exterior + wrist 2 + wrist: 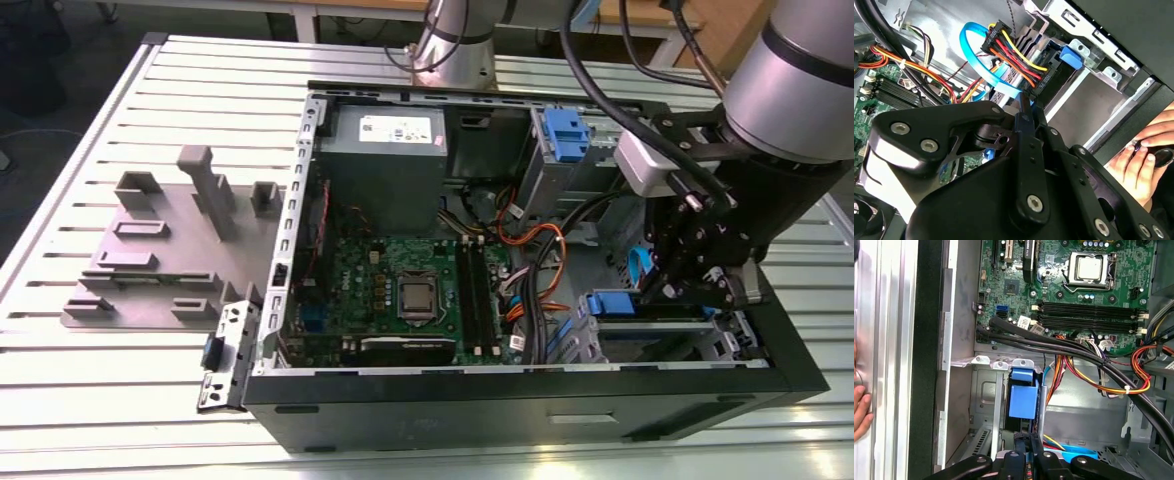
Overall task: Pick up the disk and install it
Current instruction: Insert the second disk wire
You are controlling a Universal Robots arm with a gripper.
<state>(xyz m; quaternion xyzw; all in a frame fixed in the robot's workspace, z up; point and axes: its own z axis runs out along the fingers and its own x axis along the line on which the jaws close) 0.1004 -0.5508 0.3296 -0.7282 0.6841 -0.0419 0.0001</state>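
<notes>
Black gripper (1026, 450): fingers drawn together, just above the rear edge of the disk (1022, 401). Disk: blue carrier, standing on edge in the lower drive bay (985, 390), long axis running straight away from the fingertips into the bay. Computer case (534, 385): open, lying on a slatted table (120, 380).

One open computer case (534, 390), one motherboard (400, 290), one grey holder block (160, 260), one gripper (694, 285), two hands (1141, 160).
</notes>
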